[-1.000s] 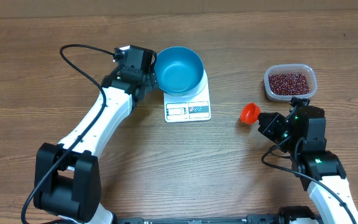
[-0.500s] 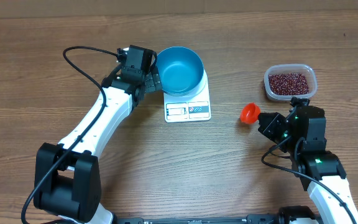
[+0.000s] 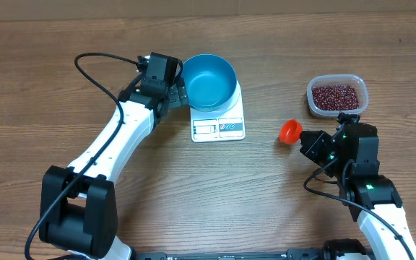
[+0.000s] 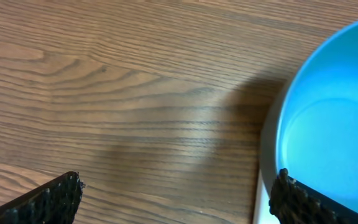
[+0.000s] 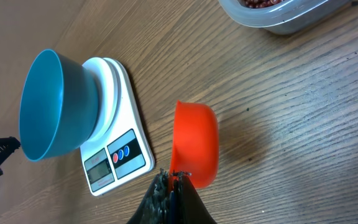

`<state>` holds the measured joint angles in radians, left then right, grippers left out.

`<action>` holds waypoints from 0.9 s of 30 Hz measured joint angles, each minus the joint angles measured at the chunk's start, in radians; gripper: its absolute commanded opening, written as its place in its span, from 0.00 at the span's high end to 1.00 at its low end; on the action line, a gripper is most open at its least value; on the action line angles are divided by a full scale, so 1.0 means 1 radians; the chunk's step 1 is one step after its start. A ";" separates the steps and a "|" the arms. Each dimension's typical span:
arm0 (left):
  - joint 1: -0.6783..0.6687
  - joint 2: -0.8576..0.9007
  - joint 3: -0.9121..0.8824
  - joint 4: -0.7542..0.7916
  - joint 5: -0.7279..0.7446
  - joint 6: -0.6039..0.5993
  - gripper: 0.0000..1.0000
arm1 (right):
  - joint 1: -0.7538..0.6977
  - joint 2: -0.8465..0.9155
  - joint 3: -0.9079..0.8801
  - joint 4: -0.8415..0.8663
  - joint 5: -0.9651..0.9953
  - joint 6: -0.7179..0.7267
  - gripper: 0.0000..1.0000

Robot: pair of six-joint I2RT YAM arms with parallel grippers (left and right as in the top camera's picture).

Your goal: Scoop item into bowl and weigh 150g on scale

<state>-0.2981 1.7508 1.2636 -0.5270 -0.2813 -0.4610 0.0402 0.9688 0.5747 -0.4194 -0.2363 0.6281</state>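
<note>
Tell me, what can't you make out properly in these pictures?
Scale readout: too small overhead, and unreadable in the right wrist view too.
Scoop handle: hidden inside the right pincer.
Bean tub: cut off by the right wrist view's top edge.
Left pincer: only its tips show, at the left wrist view's bottom edge.
Bowl: cut off by that view's right edge.

The empty blue bowl [image 3: 207, 81] stands on the white scale [image 3: 219, 128]; my right hand [image 5: 173, 178] pinches the orange scoop [image 5: 195, 144] near the bean tub [image 3: 336, 95].
</note>
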 measured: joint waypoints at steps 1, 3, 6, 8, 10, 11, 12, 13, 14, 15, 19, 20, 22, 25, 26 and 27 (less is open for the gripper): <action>0.000 0.000 0.000 0.000 -0.005 0.001 0.01 | 0.000 0.000 0.000 0.000 0.000 0.000 0.96; 0.000 0.000 0.000 0.000 -0.011 0.008 0.01 | 0.000 0.000 0.000 0.000 0.000 0.000 0.96; 0.000 0.000 0.000 -0.003 -0.018 0.022 0.01 | 0.000 0.000 0.000 0.000 0.000 0.000 0.96; 0.000 0.000 0.000 -0.003 -0.021 0.031 0.01 | 0.000 0.000 0.000 0.000 0.000 0.000 0.96; 0.000 0.000 0.000 -0.011 -0.023 0.040 0.01 | 0.000 0.000 0.000 0.000 0.000 0.000 0.96; 0.000 0.000 0.000 -0.019 -0.028 0.043 0.01 | 0.000 0.000 0.000 -0.001 0.000 0.000 0.96; 0.000 0.000 0.000 -0.026 -0.034 0.046 0.01 | 0.000 0.000 0.000 0.000 0.000 0.000 0.96; 0.000 0.000 0.000 -0.029 -0.039 0.046 0.01 | 0.000 0.000 0.000 0.000 0.000 0.000 0.96; 0.000 0.000 0.000 -0.029 -0.046 0.047 0.01 | 0.000 0.000 0.000 -0.001 0.000 0.000 0.96; 0.000 0.000 0.000 -0.029 -0.054 0.048 0.01 | 0.000 0.000 0.000 0.000 0.000 0.000 0.96; 0.000 0.000 0.000 -0.025 -0.066 0.049 0.01 | 0.000 0.000 0.000 0.000 0.000 0.000 0.96; 0.000 0.000 0.000 -0.024 -0.067 0.049 0.01 | 0.000 0.000 0.000 0.000 0.000 0.000 0.96; 0.000 0.002 0.000 -0.023 -0.068 0.049 0.00 | 0.000 0.000 0.000 0.000 0.000 0.000 0.96; 0.000 0.013 0.000 -0.021 -0.068 0.049 0.01 | 0.000 0.000 0.000 0.000 0.000 0.000 0.96; 0.000 0.020 0.000 -0.021 -0.068 0.049 0.01 | 0.000 0.000 0.000 0.000 0.000 0.000 0.96; 0.000 0.031 0.000 -0.020 -0.068 0.049 0.01 | 0.000 0.000 0.000 0.000 0.000 0.000 0.96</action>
<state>-0.2981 1.7813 1.2636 -0.5472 -0.3492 -0.4118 0.0399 0.9688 0.5747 -0.4198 -0.2367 0.6281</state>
